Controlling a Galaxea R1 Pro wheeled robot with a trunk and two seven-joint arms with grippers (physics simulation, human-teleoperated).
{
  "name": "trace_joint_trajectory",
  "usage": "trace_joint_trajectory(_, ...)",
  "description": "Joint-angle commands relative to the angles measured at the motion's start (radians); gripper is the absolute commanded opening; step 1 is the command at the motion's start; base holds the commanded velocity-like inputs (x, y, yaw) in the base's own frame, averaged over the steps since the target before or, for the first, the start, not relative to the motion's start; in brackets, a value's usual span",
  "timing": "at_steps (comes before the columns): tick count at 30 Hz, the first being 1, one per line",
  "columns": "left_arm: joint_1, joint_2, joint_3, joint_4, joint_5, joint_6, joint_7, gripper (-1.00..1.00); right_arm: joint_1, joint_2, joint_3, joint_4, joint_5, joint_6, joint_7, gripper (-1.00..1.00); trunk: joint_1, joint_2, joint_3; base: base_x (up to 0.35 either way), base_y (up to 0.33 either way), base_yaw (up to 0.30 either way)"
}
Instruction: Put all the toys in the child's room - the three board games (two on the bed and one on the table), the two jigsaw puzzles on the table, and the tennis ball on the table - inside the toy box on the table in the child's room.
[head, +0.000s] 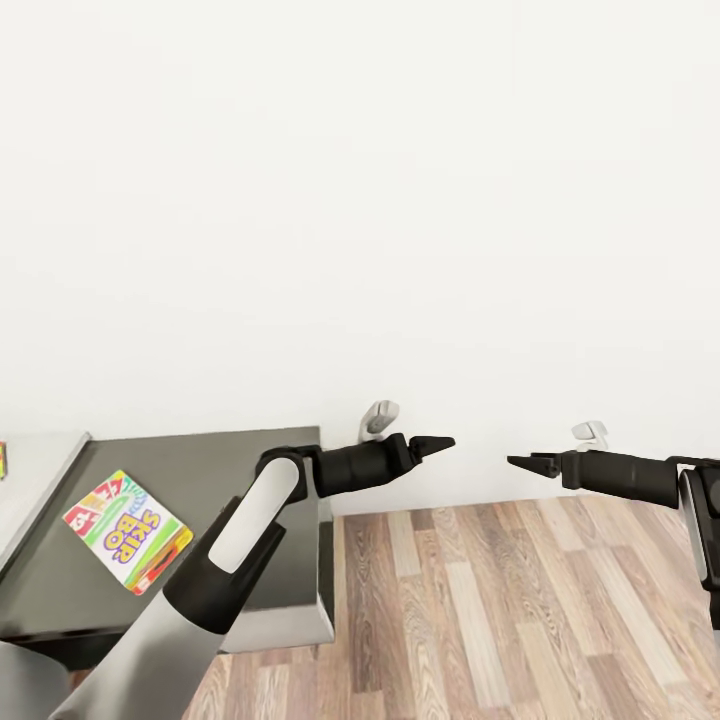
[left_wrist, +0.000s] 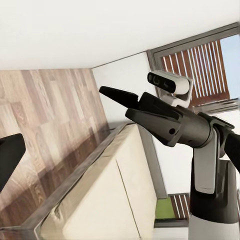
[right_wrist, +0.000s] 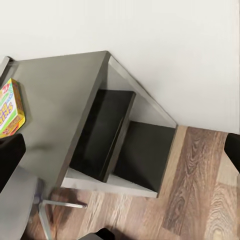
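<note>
A colourful Skip-Bo board game box (head: 127, 530) lies flat on a dark table (head: 240, 470) at the lower left of the head view. The right wrist view catches part of the same box (right_wrist: 10, 107) on the grey tabletop (right_wrist: 60, 85). My left gripper (head: 437, 442) hangs in the air past the table's right end, open and holding nothing. My right gripper (head: 522, 462) faces it from the right over the wooden floor, also open and empty; its fingers (right_wrist: 10, 160) sit wide apart. The toy box, puzzles and tennis ball are out of view.
A plain white wall fills the space ahead. Wooden floor (head: 520, 610) stretches to the right of the table. A grey surface (head: 35, 470) with a sliver of something colourful (head: 2, 460) adjoins the table's left side. A bed with a beige mattress (left_wrist: 100, 195) and shuttered window (left_wrist: 200, 65) show behind my right arm.
</note>
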Motion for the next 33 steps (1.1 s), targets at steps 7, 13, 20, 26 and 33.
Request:
trace_joint_trajectory(7,-0.001,0.000,0.004,0.003,0.010,0.002,0.011,1.00,-0.002,0.000,-0.001,0.000,0.010,0.008,0.010,1.00,0.001,-0.002,0.005,0.000,0.000,-0.239)
trace_joint_trajectory(13,0.000,0.001,0.006,0.011,0.010,0.002,0.011,1.00,-0.002,0.001,0.000,0.004,0.010,0.008,0.009,1.00,0.001,-0.002,0.011,0.000,0.000,-0.239)
trace_joint_trajectory(20,0.000,0.002,0.008,0.014,0.005,0.001,0.012,1.00,-0.003,0.001,0.000,0.006,0.013,0.008,-0.002,1.00,0.001,-0.002,0.017,0.000,0.000,-0.239)
trace_joint_trajectory(26,0.001,0.004,0.008,0.015,-0.010,0.001,0.012,1.00,-0.005,0.002,0.000,0.010,0.018,0.008,-0.038,1.00,0.001,-0.002,0.023,0.000,0.000,-0.239)
trace_joint_trajectory(33,0.001,0.005,0.008,0.016,-0.015,0.001,0.012,1.00,-0.006,0.002,0.001,0.012,0.020,0.008,-0.051,1.00,0.001,-0.002,0.030,0.000,0.000,-0.239)
